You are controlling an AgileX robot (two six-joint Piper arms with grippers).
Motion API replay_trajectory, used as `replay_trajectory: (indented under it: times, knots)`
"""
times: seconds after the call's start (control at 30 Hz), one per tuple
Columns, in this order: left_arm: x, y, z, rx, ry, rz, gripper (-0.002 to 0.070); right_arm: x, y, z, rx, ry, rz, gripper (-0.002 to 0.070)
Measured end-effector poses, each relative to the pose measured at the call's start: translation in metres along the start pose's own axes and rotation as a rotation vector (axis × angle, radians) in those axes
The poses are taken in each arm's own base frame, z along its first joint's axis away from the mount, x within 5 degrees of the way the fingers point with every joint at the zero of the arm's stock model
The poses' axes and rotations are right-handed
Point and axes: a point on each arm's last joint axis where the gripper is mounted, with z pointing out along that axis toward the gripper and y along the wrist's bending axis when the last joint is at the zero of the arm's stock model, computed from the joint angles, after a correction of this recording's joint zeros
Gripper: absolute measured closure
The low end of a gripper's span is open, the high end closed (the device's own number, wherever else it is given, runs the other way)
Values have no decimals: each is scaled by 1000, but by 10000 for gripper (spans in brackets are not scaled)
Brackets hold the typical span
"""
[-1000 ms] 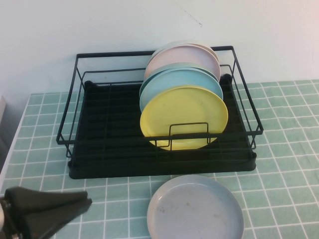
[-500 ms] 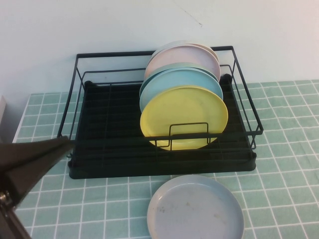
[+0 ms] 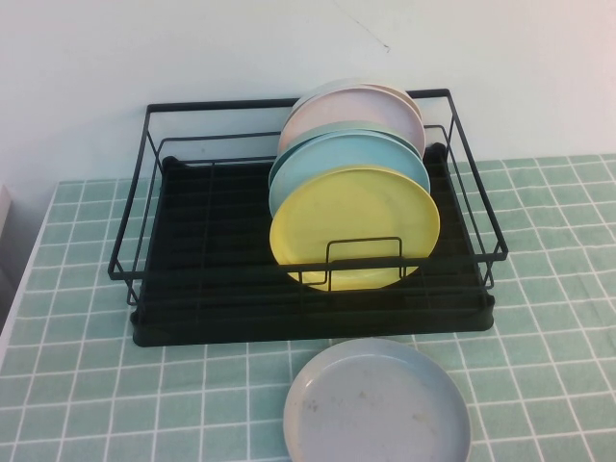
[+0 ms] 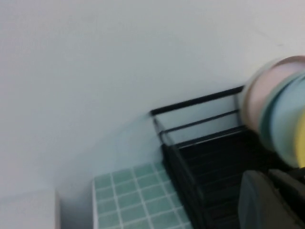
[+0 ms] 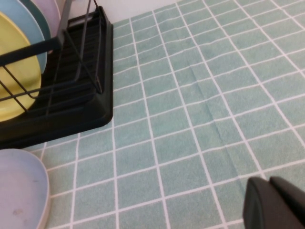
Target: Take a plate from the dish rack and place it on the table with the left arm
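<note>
The pale grey-blue plate [image 3: 377, 404] lies flat on the green tiled table [image 3: 77, 385], just in front of the black wire dish rack [image 3: 221, 260]. Its edge also shows in the right wrist view [image 5: 19, 191]. Neither arm shows in the high view. In the left wrist view my left gripper [image 4: 267, 175] is shut and empty, held in the air short of the rack [image 4: 214, 157], facing the wall. In the right wrist view my right gripper [image 5: 269, 182] is shut and empty, low over the tiles to the right of the rack [image 5: 71, 109].
A yellow plate [image 3: 356, 226], light-blue plates [image 3: 351, 159] and a pink plate [image 3: 346, 111] stand upright in the rack's right half. The rack's left half holds no plates. A white wall rises behind the rack. A pale object [image 4: 28, 210] stands at the table's left edge.
My left gripper moved from the lower left corner of the high view, then left that view altogether. The grey-blue plate and the rack have not moved.
</note>
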Motion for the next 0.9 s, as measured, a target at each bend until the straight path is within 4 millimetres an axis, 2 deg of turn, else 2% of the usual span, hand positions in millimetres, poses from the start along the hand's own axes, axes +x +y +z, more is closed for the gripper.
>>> replay_trajectory:
  times: [0.1,0.17,0.3,0.5,0.63,0.7,0.9]
  knots:
    - [45,4,-8,-143,-11,-100,676,0,0,0,0,0,0,678]
    - [66,4,-13,-191,-26,-140,676,0,0,0,0,0,0,678]
    - [92,2,-16,-212,-32,-170,676,0,0,0,0,0,0,678]
    - [97,0,-15,-200,-2,-200,677,0,0,0,0,0,0,678]
    - [112,-2,-16,-195,163,-150,677,0,0,0,0,0,0,678]
    - [119,-2,-19,-218,251,-191,677,0,0,0,0,0,0,678]
    - [121,1,-20,-273,248,-352,677,0,0,0,0,0,0,678]
